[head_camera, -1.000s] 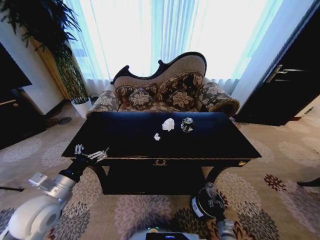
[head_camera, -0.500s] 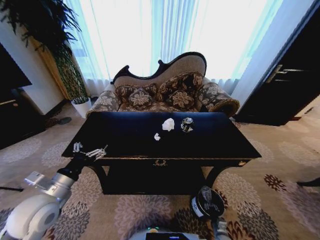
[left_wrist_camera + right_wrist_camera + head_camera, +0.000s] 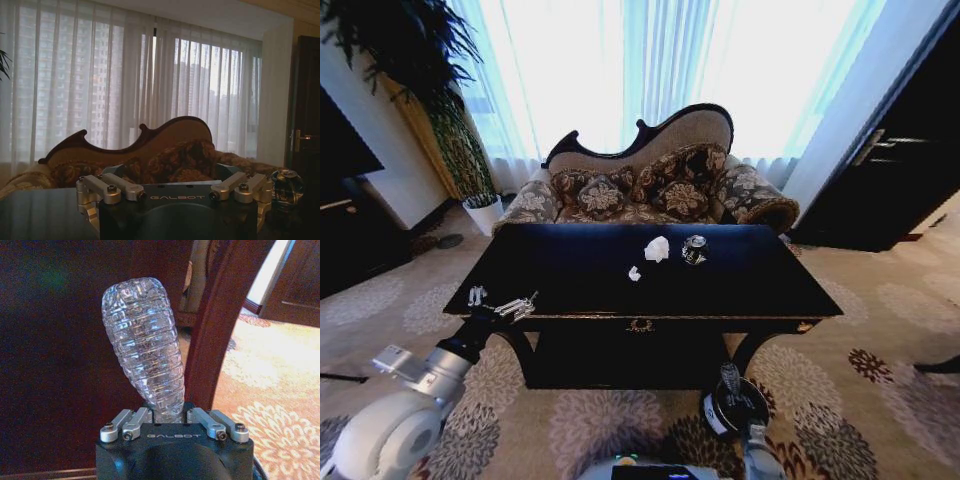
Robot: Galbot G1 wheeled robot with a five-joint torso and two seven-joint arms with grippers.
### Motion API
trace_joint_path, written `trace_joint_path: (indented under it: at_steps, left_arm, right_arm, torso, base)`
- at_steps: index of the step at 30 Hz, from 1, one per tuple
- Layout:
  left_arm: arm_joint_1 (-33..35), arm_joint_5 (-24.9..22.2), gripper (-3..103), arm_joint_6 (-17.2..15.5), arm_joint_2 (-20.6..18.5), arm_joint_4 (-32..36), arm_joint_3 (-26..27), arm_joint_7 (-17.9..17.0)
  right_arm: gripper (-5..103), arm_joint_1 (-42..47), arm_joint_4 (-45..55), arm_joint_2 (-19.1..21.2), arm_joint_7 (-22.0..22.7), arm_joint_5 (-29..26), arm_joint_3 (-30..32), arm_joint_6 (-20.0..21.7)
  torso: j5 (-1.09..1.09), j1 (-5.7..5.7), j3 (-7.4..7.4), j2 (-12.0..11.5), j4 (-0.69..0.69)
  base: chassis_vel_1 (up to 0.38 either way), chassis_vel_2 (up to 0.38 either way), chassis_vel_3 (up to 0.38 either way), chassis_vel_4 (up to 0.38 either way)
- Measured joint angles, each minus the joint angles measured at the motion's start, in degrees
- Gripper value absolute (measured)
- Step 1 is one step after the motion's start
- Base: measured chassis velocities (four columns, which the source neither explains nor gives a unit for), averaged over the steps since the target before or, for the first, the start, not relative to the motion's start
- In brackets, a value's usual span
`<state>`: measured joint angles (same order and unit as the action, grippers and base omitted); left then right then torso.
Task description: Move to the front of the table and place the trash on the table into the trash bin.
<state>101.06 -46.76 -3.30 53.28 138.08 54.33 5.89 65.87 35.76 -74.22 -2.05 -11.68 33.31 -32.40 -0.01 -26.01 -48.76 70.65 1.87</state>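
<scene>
**Right gripper grips a clear bottle above the bin**

"GALBOT" is printed in pale letters on both gripper bodies, readable in each wrist view. The bin point(image 3: 720, 408) carries a white label on its side; its writing is too small to read.

The right gripper point(image 3: 170, 412) is clamped on the neck of a ribbed clear plastic bottle point(image 3: 145, 345); the neck itself is hidden between the fingers. In the head view this gripper point(image 3: 732, 385) is low, over the bin, which stands on the carpet just in front of the table point(image 3: 570, 285), beside its right front leg. The bin's lower edge is cut off by the arm.

The left gripper point(image 3: 502, 303) hangs at the table's front left corner with its fingers spread wide, holding nothing.

On the tabletop, toward the far side, lie a can point(image 3: 694, 249), a paper wad point(image 3: 657, 248) just to its left, and a smaller scrap point(image 3: 634, 273) nearer the front. In the left wrist view the can point(image 3: 285, 187) is dim and partly behind the gripper's body.
</scene>
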Motion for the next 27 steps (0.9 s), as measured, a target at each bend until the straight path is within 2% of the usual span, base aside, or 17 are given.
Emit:
trace_joint_path:
  at_steps: [14,16,18,22,24,27]
  left_arm:
    - [-1.12,-0.24,100,-0.52,-0.45,0.24,-0.35,-0.24]
    - [-1.15,-0.33,100,-0.55,-0.49,0.19,-0.32,-0.25]
    - [-1.15,-0.33,100,-0.55,-0.50,0.17,-0.32,-0.26]
    - [-1.16,-0.36,100,-0.55,-0.46,0.17,-0.31,-0.37]
    - [-1.14,-0.40,100,-0.54,-0.44,0.17,-0.18,-0.38]
    - [-0.75,-0.66,100,-0.43,-0.34,0.24,0.54,-0.41]
  right_arm:
    - [23,-2.12,-2.64,0.03,-0.19,0.79,1.85,1.57]
    - [33,-1.97,-2.38,0.04,-0.40,-0.32,2.07,2.04]
    - [33,-1.87,-2.18,0.04,-0.48,-0.79,2.10,2.30]
    - [55,-1.65,-1.91,0.07,-0.65,-1.61,2.19,2.89]
    - [55,-1.62,-1.87,0.07,-0.66,-1.68,2.21,3.00]
    - [71,-1.47,-1.70,0.04,-0.72,-1.89,2.23,3.21]
  torso:
    - [0.00,0.00,0.00,0.00,0.00]
    - [0.00,0.00,0.00,0.00,0.00]
    - [0.00,0.00,0.00,0.00,-0.01]
    - [0.00,0.00,0.01,0.01,0.00]
    - [0.00,0.00,0.01,0.00,0.00]
    - [0.00,0.00,0.00,0.00,0.00]
  base:
    - [0.000,0.000,0.000,0.000]
    - [0.000,0.000,0.000,0.000]
    - [0.000,0.000,0.000,0.000]
    - [0.000,0.000,0.000,0.000]
    - [0.000,0.000,0.000,0.000]
    - [0.000,0.000,0.000,0.000]
